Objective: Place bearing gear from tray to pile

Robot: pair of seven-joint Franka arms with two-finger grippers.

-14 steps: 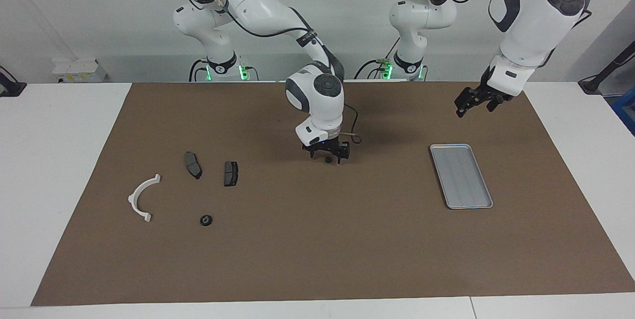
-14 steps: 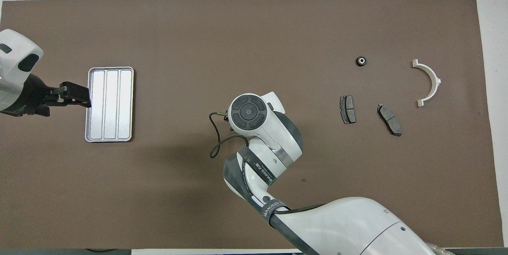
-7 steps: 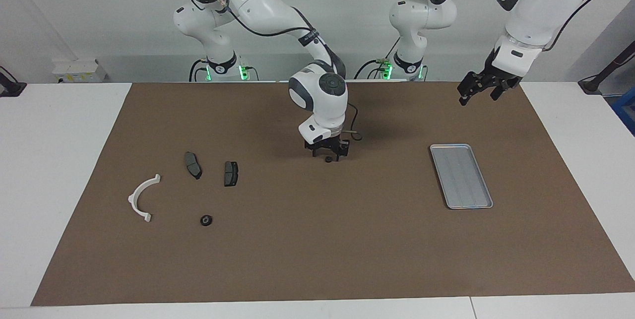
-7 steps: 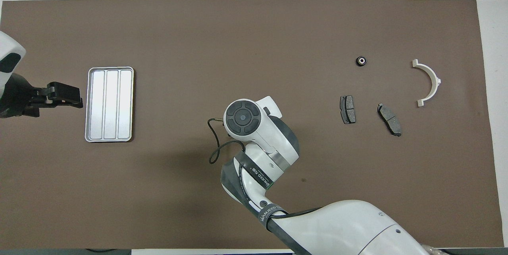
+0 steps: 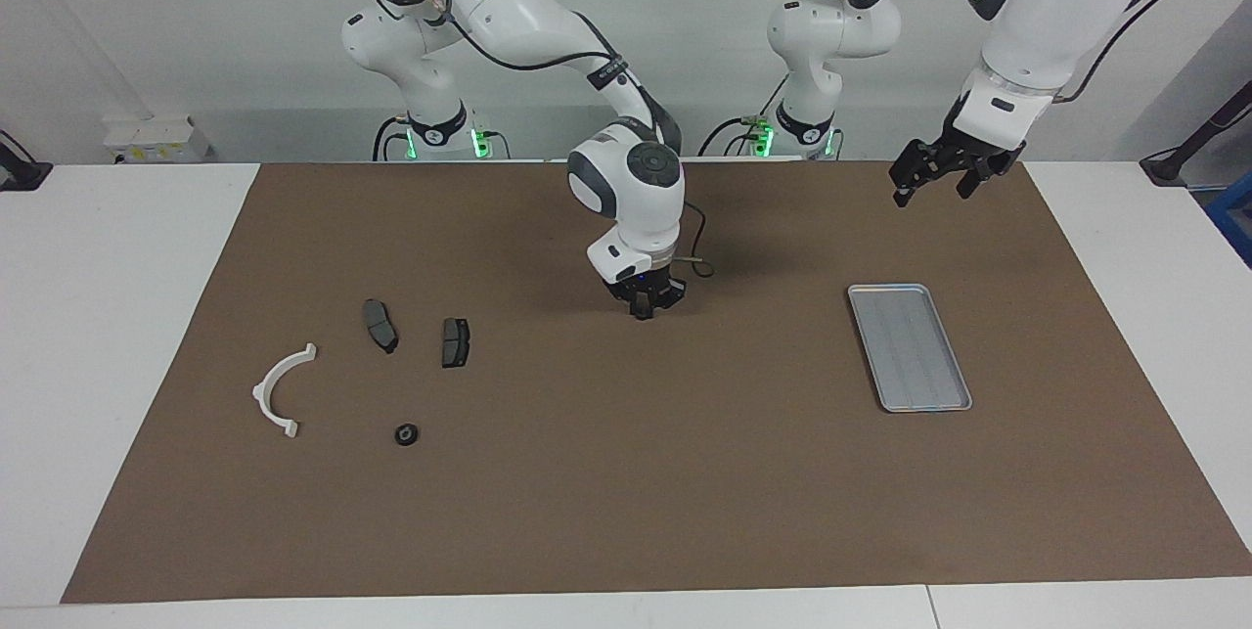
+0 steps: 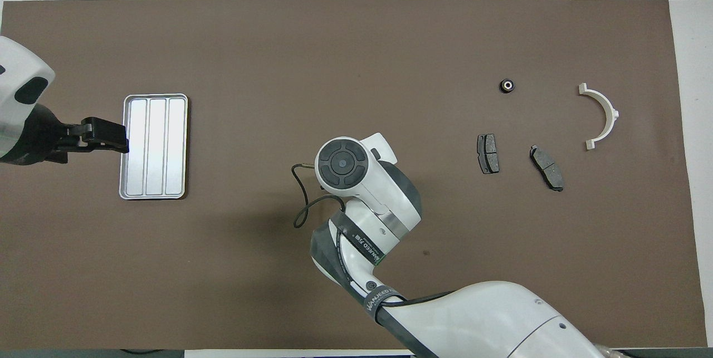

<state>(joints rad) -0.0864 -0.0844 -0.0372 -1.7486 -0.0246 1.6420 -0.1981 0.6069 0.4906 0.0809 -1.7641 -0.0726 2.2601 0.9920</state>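
While scattered: two plates, one gear.

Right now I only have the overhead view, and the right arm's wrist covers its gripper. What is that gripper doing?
Observer: In the facing view the right gripper is down at the brown mat in the middle of the table, fingertips shut.
Operator: Shut on anything?
Observer: Probably. A second ago a small black part lay between its open fingertips. They have closed at that spot and the part no longer shows.
Operator: My view puts the left gripper at the tray's edge. Is it touching?
Observer: No. The left gripper hangs open, high above the table, well clear of the tray.
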